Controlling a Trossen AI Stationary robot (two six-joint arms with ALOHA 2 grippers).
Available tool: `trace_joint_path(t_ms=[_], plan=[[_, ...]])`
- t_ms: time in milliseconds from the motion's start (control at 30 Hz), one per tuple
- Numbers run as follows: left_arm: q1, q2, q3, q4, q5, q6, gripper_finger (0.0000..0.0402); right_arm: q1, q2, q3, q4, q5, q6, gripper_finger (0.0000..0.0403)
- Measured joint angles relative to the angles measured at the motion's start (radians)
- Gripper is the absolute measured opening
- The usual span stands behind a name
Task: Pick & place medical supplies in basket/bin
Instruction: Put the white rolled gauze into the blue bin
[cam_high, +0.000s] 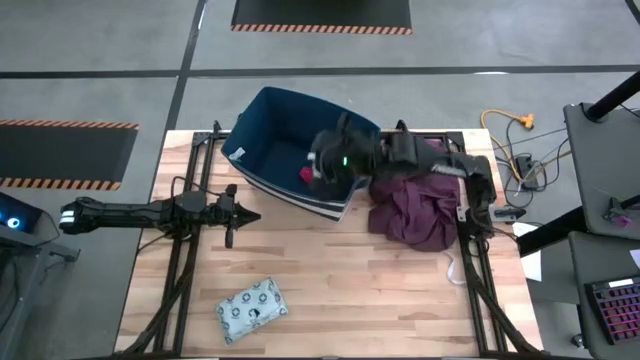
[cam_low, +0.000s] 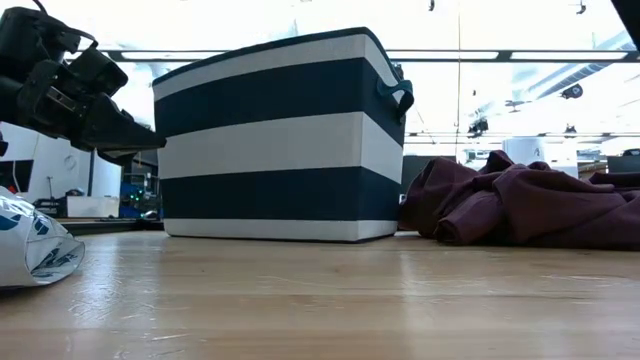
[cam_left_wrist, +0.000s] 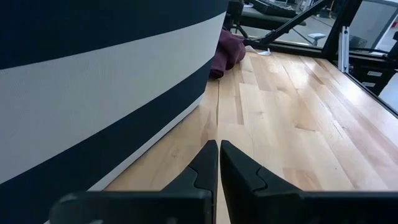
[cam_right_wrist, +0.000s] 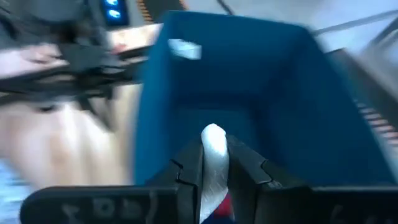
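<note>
The navy-blue basket (cam_high: 270, 125) stands at the table's far middle; the low view shows its navy and white striped wall (cam_low: 280, 140). My right gripper (cam_high: 322, 165) hangs over the basket's inside (cam_right_wrist: 249, 93), shut on a short white roll (cam_right_wrist: 214, 158). A red roll (cam_high: 306, 175) lies on the basket's floor, seen as red below the fingers (cam_right_wrist: 225, 202). The pale patterned packet (cam_high: 252, 308) lies flat on the near table (cam_low: 30, 250). My left gripper (cam_high: 240, 215) (cam_left_wrist: 218, 158) is shut, left of the basket's near wall. The white round roll is in my right gripper. My right gripper pinches the white roll (cam_right_wrist: 215, 149) between its two fingers (cam_right_wrist: 189, 177), coming from above and slanting from the table's right. The roll's rounded end pokes out past the fingertips. It is lifted clear, above the basket's floor.
A maroon-purple cloth (cam_high: 420, 205) (cam_low: 530, 205) is heaped right of the basket, under my right arm. Black frame rails (cam_high: 185, 250) run along the table's left and right sides. Bare wood (cam_high: 380, 290) lies between the packet and the cloth.
</note>
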Motion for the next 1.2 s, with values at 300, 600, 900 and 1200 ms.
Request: trace_joint_path(t_ms=[300, 600, 900, 1200], plan=[[0.0, 0.0, 0.0, 0.0, 0.001, 0.0, 0.0, -0.278, 0.026, -0.001, -0.023, -0.331, -0.343, 0.0043], [0.0, 0.0, 0.0, 0.0, 0.001, 0.0, 0.0, -0.43, 0.157, -0.002, 0.01, -0.504, -0.508, 0.0043], [0.0, -0.001, 0.0, 0.0, 0.002, 0.0, 0.0, -0.437, 0.207, -0.002, 0.015, -0.499, -0.609, 0.0068], [0.0, -0.001, 0.0, 0.0, 0.002, 0.0, 0.0, -0.434, 0.207, -0.002, 0.015, -0.499, -0.599, 0.0206]])
